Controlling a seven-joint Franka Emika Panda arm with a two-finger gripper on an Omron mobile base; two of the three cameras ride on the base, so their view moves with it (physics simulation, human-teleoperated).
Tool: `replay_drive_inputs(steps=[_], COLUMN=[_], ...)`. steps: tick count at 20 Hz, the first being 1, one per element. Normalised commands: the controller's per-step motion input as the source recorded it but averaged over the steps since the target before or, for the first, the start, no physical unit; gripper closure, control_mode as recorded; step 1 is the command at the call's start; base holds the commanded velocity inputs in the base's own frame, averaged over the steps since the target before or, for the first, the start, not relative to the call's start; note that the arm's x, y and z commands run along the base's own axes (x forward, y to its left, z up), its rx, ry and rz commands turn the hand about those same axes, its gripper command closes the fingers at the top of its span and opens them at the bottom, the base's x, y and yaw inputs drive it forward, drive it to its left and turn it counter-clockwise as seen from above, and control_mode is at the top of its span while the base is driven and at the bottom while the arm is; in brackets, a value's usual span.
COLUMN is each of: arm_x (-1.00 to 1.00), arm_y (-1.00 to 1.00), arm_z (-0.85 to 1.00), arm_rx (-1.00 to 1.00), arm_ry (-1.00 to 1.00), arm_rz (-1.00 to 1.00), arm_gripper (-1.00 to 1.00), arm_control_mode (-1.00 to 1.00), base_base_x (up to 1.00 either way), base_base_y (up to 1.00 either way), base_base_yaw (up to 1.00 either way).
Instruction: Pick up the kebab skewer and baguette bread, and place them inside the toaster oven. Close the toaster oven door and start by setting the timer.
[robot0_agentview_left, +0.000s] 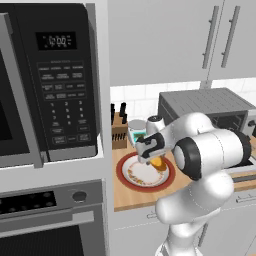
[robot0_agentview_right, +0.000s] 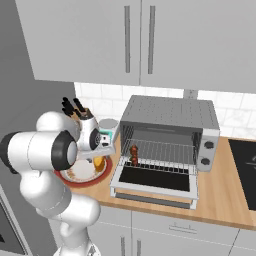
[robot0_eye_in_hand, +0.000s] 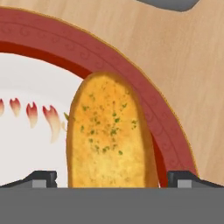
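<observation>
The baguette bread (robot0_eye_in_hand: 109, 131), golden with green flecks, lies at the right side of a red-rimmed white plate (robot0_eye_in_hand: 144, 83). My gripper (robot0_eye_in_hand: 112, 177) hovers just above it, open, one fingertip (robot0_eye_in_hand: 43, 177) on each side of the loaf. In the base views the gripper (robot0_agentview_left: 151, 159) (robot0_agentview_right: 98, 156) points down over the bread (robot0_agentview_left: 159, 163) (robot0_agentview_right: 99, 163). The toaster oven (robot0_agentview_right: 170, 112) stands to the right with its door (robot0_agentview_right: 155, 185) folded down flat. The kebab skewer (robot0_agentview_right: 134, 151) rests on the wire rack at the left inside.
A knife block (robot0_agentview_left: 119, 131) and a white kitchen scale (robot0_agentview_left: 136, 131) stand behind the plate (robot0_agentview_left: 125, 182). The black microwave (robot0_agentview_left: 50, 80) and wall oven (robot0_agentview_left: 45, 220) rise at the left. A dark cooktop (robot0_agentview_right: 245, 165) lies right of the toaster oven. Cabinets hang overhead.
</observation>
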Motion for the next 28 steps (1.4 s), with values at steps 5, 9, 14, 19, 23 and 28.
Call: replay_drive_inputs(steps=[5,9,14,19,23,28], arm_x=[0.00,0.00,-0.09,0.00,-0.72,-1.00], arm_y=[-0.01,0.00,0.00,0.00,-0.17,-0.41], arm_z=[-0.23,-0.01,-0.02,-0.04,0.90,1.00], arm_rx=[0.00,0.00,0.00,0.00,0.02,0.05], arm_ry=[0.00,-0.04,-0.04,-0.03,-0.06,-0.15], arm_rz=[0.00,0.00,0.00,0.00,0.00,0.01], arm_gripper=[-1.00,1.00,1.00,1.00,1.00,1.00], arm_control_mode=[-1.00,-1.00,-1.00,-1.00,-1.00,-1.00], base_base_x=[0.00,0.00,0.00,0.00,0.00,0.00], base_base_y=[0.00,0.00,0.00,0.00,0.00,0.00], base_base_yaw=[0.00,0.00,0.00,0.00,0.00,0.00])
